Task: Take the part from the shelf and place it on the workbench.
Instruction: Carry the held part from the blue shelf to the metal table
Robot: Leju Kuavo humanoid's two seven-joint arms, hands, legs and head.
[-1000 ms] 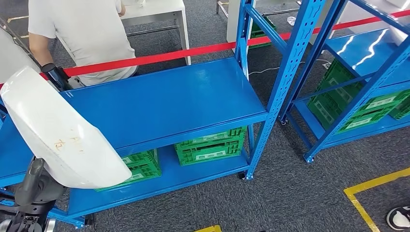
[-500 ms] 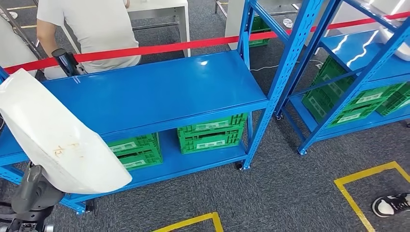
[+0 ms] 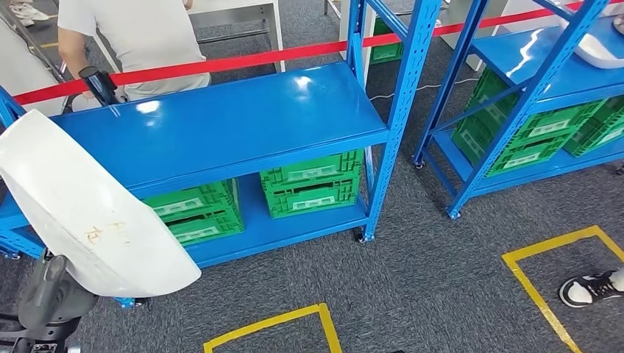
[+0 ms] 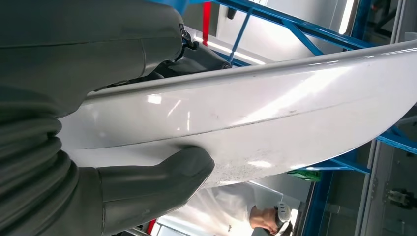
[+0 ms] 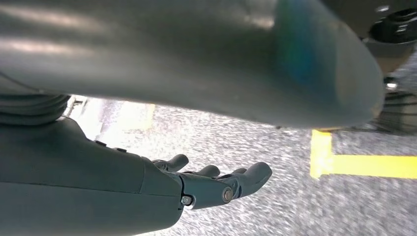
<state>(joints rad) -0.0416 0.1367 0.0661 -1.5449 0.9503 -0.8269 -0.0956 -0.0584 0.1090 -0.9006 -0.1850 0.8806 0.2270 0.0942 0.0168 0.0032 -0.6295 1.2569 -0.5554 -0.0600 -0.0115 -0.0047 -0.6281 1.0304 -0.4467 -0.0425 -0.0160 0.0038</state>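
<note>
Head view: I see the white part (image 3: 88, 213) off the blue shelf (image 3: 221, 125) and up in front of the rack's near left corner, hiding that corner. My left hand (image 3: 51, 294) carries it from below at its near end. The part is a long curved shell. Its long axis runs from the near end by the hand up and away to the far left, so the free end points at the rack's left post. I judge the tilt comes from gripping one end only, letting the rest cantilever upward. Green crates (image 3: 309, 184) sit on the lower shelf. A red barrier tape (image 3: 243, 62) crosses behind the rack, with a person (image 3: 140, 37) seated beyond it. No workbench identified here, so the carry is, in my judgement, mid-way.

Left wrist view: thumb (image 4: 157, 182) pressed flat on the part's (image 4: 255, 128) pale broad face, darker fingers (image 4: 196, 51) on the opposite side over its edge. A clamp across the thin rim, which suits a shell with no handle. Grip looks firm, though how far the fingers wrap is hidden.

Right wrist view: right hand (image 5: 211, 184) hangs over grey carpet near a yellow floor line (image 5: 364, 164). Fingers loosely extended, slightly curled, apart, holding nothing.
</note>
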